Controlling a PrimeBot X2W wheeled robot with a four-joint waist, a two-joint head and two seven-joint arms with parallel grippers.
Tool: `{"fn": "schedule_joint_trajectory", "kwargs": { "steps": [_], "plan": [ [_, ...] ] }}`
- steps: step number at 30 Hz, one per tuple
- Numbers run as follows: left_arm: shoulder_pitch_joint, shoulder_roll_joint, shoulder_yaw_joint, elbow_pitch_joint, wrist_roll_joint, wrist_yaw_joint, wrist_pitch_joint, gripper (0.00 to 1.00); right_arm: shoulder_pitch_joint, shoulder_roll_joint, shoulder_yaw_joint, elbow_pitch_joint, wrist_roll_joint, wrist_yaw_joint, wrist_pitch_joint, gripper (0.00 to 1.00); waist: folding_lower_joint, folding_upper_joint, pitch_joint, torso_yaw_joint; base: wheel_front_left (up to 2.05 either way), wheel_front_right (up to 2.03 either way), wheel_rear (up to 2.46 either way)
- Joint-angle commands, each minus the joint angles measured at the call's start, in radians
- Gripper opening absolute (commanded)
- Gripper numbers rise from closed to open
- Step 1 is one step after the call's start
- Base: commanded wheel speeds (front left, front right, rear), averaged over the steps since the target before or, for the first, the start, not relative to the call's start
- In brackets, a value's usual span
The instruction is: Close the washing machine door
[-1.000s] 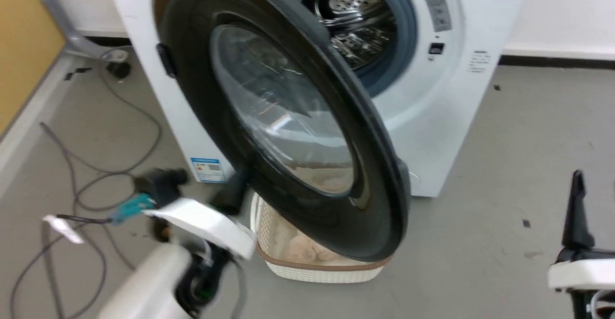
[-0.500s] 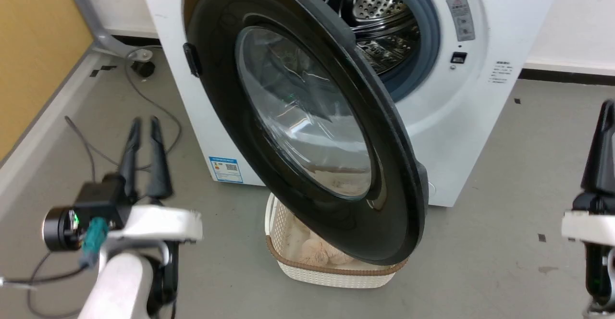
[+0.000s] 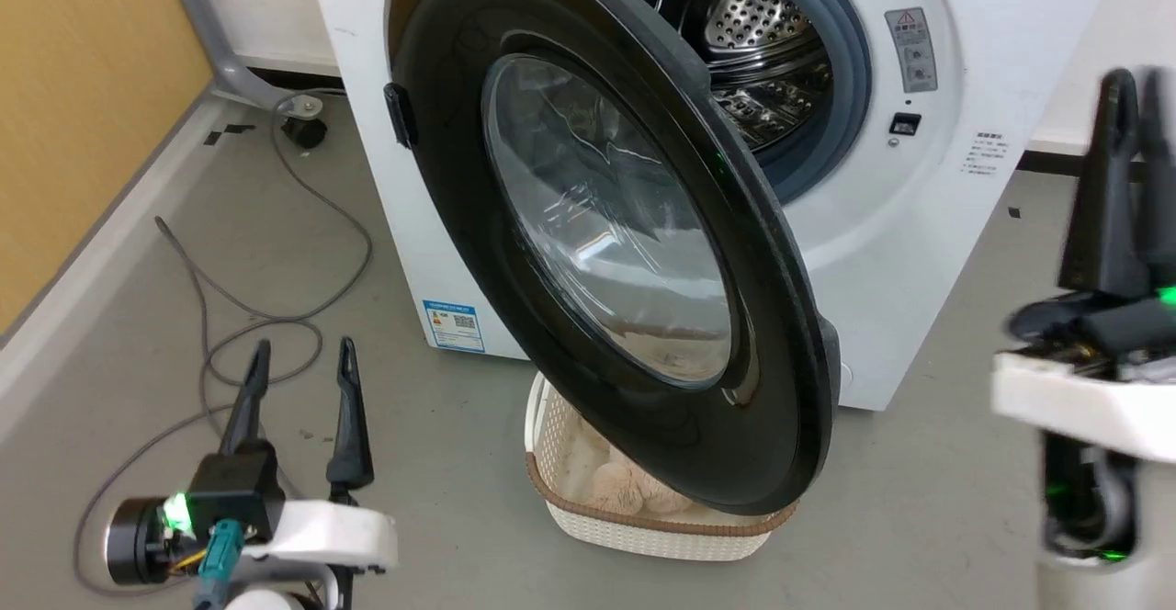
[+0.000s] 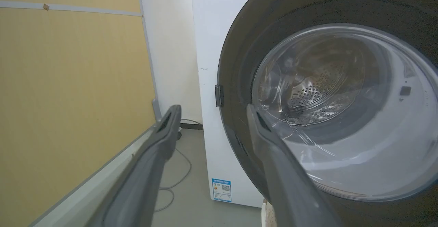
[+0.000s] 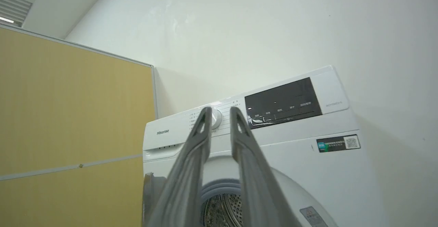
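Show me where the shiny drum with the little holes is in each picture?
Head view: drum at top centre, behind the open washing machine door.
Left wrist view: right of centre, seen through the door's glass.
Right wrist view: bottom edge, middle.
Shared landmark: yellow wall panel, at the left in all three.
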Motion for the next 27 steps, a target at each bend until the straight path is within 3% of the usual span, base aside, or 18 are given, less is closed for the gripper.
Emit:
{"fn": "schedule_joint_trajectory", "kwargs": {
  "steps": [1,6,13,21,27],
  "plan": [
    [0.023,-0.010,0.011,0.001,0.009,-0.012,-0.004,1.00,-0.018,0.001,0.056,-0.022,0.026,0.001,-0.004,0.00,0.0000,-0.0001,-0.002,0.003,0.00,0.00,0.00],
    [0.045,-0.033,0.039,-0.001,0.020,-0.043,-0.004,1.00,-0.027,-0.043,0.211,-0.053,0.102,0.001,-0.004,0.00,0.0000,-0.0001,-0.005,0.008,0.00,0.00,0.00],
    [0.055,-0.069,0.064,0.004,0.039,-0.085,-0.004,1.00,-0.049,-0.216,0.523,-0.040,0.172,0.001,-0.004,0.00,0.0000,-0.0001,-0.005,0.004,0.00,0.00,0.00],
    [0.050,-0.097,0.091,0.008,0.065,-0.114,-0.004,1.00,-0.053,-0.335,0.796,0.102,0.167,0.001,-0.004,0.00,0.0000,-0.0001,0.002,-0.013,0.00,0.00,0.00],
    [0.045,-0.113,0.107,0.005,0.080,-0.129,-0.004,1.00,-0.043,-0.362,0.888,0.238,0.132,0.001,-0.004,0.00,0.0000,-0.0001,0.017,-0.028,0.00,0.00,0.00]
  ]
}}
